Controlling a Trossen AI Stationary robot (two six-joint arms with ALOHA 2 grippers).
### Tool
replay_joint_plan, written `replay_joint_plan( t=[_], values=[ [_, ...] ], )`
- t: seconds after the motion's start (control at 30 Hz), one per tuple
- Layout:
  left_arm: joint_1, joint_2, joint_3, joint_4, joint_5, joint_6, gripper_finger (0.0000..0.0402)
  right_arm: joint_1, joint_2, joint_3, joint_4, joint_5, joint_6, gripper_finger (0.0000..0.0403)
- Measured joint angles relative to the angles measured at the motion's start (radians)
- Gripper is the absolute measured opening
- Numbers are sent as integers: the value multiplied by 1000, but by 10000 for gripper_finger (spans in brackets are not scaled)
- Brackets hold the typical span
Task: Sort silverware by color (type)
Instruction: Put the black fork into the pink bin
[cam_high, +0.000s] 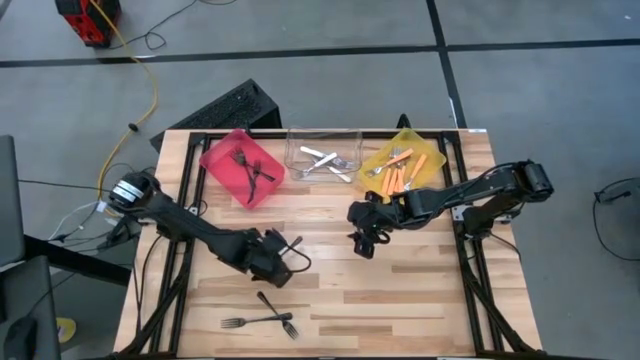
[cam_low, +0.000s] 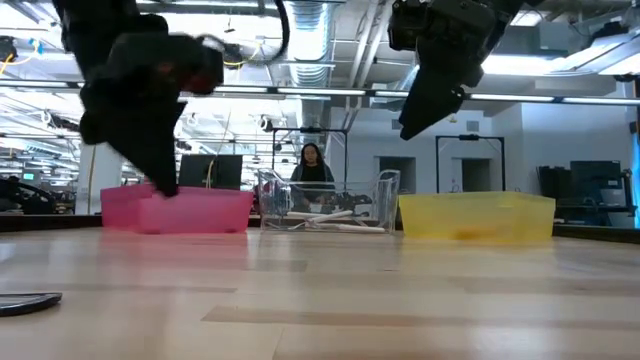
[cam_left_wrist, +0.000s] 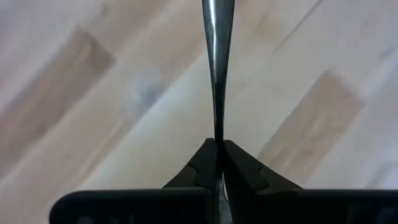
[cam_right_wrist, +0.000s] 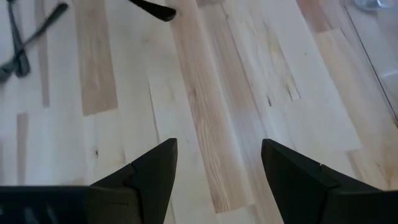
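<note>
My left gripper (cam_high: 280, 262) hangs over the table's near-left part, shut on a dark fork (cam_left_wrist: 214, 74). Two more dark forks (cam_high: 262, 316) lie crossed on the wood near the near edge, and they also show in the right wrist view (cam_right_wrist: 18, 43). My right gripper (cam_high: 364, 243) hovers open and empty over the middle of the table (cam_right_wrist: 217, 168). At the far edge, dark forks lie in the red bin (cam_high: 242, 165), white-handled forks in the clear bin (cam_high: 322, 155), and orange-handled forks in the yellow bin (cam_high: 405, 165). My left gripper pinches the dark fork's thin shaft (cam_left_wrist: 216, 134) between its two fingertips (cam_left_wrist: 202, 163). The fork runs straight out ahead of the fingers, seen edge-on. It appears lifted clear of the wood; which end is held I cannot tell.
The three bins stand in a row along the far edge (cam_low: 325, 210). Bare wood lies between the two grippers and toward the near-right corner. A person (cam_low: 312, 165) sits in the room beyond the table. A fork end (cam_low: 28, 300) lies close to the low camera.
</note>
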Motion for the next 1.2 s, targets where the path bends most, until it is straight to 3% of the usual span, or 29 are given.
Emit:
replay_joint_plan(
  t=[0.37, 0.5, 0.67, 0.9, 1.07, 1.2],
  values=[
    [3, -188, 3, -34, -281, 22, 0, -28, 0, 0, 163, 6, 23, 260],
    [3, -264, 4, -23, -437, 38, 0, -45, 0, 0, 255, 7, 27, 260],
    [1, -341, 4, 71, -593, 173, 0, -66, 0, 0, 461, 4, 0, 260],
    [3, -397, 5, 294, -506, 472, 0, -88, 0, 0, 753, -6, -110, 260],
    [11, -404, 5, 446, -381, 696, 0, -106, 0, 0, 870, -101, -183, 260],
    [40, -405, 6, 470, -352, 758, 0, -106, 0, 0, 889, -136, -211, 260]
  ],
)
